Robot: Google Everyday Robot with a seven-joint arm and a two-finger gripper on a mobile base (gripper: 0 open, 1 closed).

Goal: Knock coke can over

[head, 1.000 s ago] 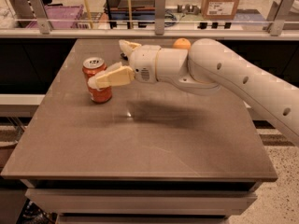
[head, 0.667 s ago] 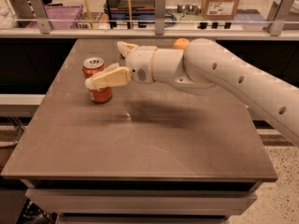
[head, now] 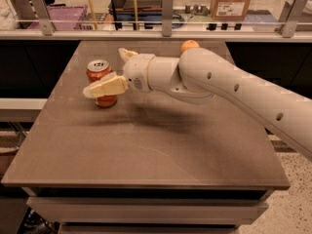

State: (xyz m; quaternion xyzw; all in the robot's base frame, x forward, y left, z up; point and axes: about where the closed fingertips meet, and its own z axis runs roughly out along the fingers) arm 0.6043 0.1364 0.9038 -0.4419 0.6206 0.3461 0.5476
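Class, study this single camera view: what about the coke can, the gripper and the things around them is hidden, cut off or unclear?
- Coke can: its middle is covered by the near finger of the open gripper, which straddles the can; contact cannot be told.
- Orange fruit: lower part hidden behind the arm.
- Arm: cut off at the right edge.

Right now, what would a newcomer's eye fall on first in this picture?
First, the big white arm stretches in from the right across the brown table. Its gripper is open at the upright coke can at the table's far left, one finger crossing the can's front. An orange peeks out behind the arm.
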